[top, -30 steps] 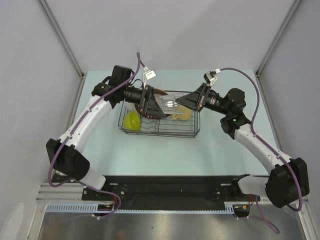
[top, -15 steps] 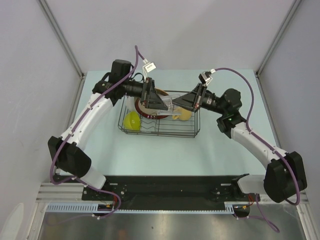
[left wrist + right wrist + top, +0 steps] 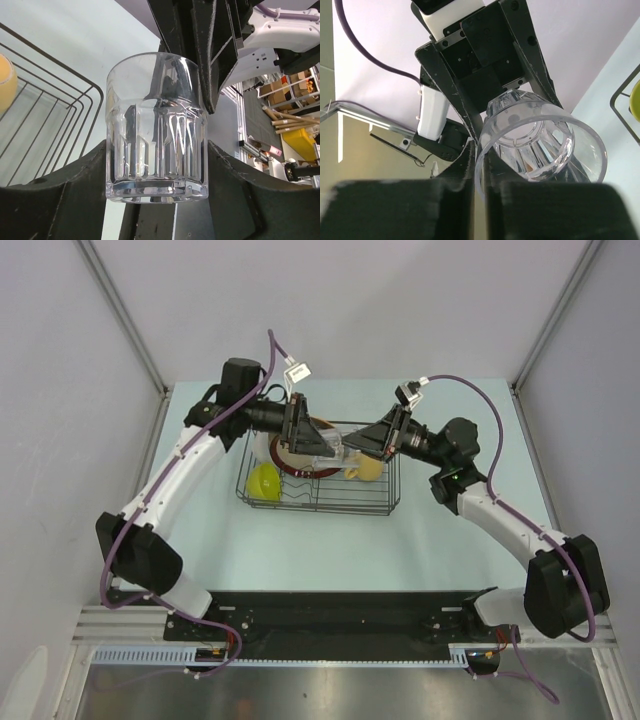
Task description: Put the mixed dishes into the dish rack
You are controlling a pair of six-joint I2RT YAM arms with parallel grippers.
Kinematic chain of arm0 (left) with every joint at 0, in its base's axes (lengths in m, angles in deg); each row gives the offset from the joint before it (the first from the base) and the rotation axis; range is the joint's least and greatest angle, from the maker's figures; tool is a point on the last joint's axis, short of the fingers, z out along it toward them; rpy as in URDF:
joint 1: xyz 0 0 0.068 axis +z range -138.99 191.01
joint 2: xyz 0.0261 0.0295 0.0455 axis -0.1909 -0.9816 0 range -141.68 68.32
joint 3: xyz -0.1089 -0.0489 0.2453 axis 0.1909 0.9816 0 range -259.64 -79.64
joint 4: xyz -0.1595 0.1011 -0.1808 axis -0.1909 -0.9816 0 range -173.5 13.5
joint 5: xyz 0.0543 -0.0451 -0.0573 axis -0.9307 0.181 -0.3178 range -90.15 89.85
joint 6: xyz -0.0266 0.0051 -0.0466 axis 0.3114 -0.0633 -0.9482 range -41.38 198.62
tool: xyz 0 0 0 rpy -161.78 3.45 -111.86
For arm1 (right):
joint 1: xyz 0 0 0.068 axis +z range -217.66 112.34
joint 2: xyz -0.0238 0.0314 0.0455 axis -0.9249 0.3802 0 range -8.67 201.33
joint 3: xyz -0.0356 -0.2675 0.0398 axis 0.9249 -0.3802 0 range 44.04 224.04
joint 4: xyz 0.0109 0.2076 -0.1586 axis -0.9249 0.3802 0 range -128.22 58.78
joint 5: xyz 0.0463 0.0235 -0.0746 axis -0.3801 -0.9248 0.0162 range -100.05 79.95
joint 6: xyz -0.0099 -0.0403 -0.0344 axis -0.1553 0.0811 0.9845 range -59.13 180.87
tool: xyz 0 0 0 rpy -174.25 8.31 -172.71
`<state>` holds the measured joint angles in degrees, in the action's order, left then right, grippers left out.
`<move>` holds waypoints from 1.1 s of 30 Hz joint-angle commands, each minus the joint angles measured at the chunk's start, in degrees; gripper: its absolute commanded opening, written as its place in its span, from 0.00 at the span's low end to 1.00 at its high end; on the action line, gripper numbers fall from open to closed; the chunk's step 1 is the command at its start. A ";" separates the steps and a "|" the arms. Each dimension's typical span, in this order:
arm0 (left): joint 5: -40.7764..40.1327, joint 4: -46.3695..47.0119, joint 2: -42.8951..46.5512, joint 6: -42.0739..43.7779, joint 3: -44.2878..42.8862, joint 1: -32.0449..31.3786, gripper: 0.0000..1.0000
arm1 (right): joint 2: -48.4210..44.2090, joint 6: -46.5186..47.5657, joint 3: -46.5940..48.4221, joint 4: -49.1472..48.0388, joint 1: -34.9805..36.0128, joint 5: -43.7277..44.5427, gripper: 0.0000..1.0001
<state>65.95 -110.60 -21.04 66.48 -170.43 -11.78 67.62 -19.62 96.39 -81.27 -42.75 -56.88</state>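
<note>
The small clear glass (image 3: 337,448) hangs on its side above the dish rack (image 3: 385,502), with a gripper at each end. My left gripper (image 3: 326,449) is shut on its base; the left wrist view shows the glass (image 3: 156,125) clamped between both fingers (image 3: 75,195). My right gripper (image 3: 352,448) is just opening to let go of its rim; in the right wrist view the rim (image 3: 540,140) runs through the narrow gap between the fingers (image 3: 405,210). In the rack lie the lime-green bowl (image 3: 264,483), the dark-red-rimmed plate (image 3: 283,465) and the cream cup with yellow handle (image 3: 366,469). The white bowl and the leaf-patterned plate are hidden.
The rack stands at the back middle of the pale blue table (image 3: 450,540). Its wire edge shows in the left wrist view (image 3: 60,120) and the right wrist view (image 3: 620,107). Grey walls close in the back and sides.
My right gripper has barely moved and now starts to let go of the glass's rim. My left gripper, holding the glass, has shifted slightly back.
</note>
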 commanded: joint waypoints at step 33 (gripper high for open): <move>-61.09 -27.69 -30.26 35.87 -31.13 -22.04 0.00 | -36.39 28.90 -1.73 57.11 -27.54 15.36 0.70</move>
<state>9.58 -141.95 -52.91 99.98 -202.97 -32.59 32.67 8.69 94.91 -25.03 -70.05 -42.76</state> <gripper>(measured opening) 0.697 0.700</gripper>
